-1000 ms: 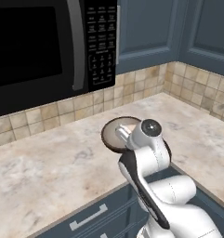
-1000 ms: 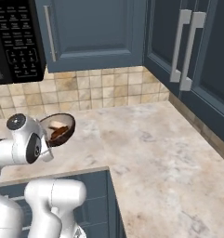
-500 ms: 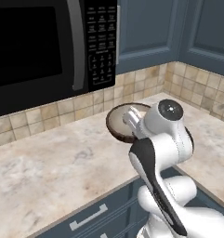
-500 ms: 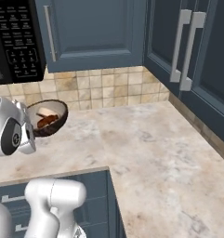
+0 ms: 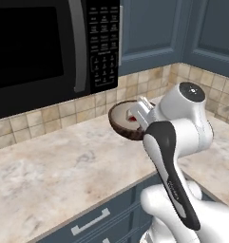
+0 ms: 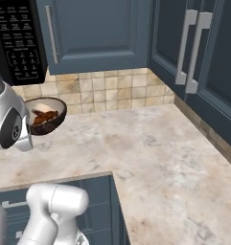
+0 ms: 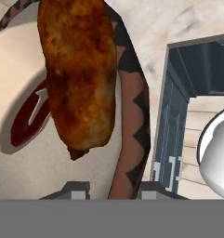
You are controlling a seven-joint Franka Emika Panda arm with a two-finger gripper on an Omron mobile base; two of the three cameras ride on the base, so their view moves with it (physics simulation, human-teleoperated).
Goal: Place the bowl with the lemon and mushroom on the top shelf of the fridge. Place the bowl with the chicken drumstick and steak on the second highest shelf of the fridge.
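So our gripper [image 7: 112,188] was pinched on the rim of the brown bowl [image 5: 123,121], lifted over the counter [image 5: 49,166]. The drumstick [image 7: 78,69] and steak [image 7: 32,111] sat just past our fingers. It felt hard and heavy (the meat could slide), so we kept the rim.

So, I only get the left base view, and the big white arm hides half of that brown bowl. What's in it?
Observer: The hand view looks straight in: a browned chicken drumstick lies in the bowl.
Operator: Anything else in there?
Observer: Yes, a red steak beside the drumstick.
Operator: Is the gripper really holding the bowl?
Observer: The gripper has one tip on each side of the bowl's rim, shut on it.
Operator: What's off to the arm's right?
Observer: The right base view shows tall blue cabinet doors with two silver handles side by side.
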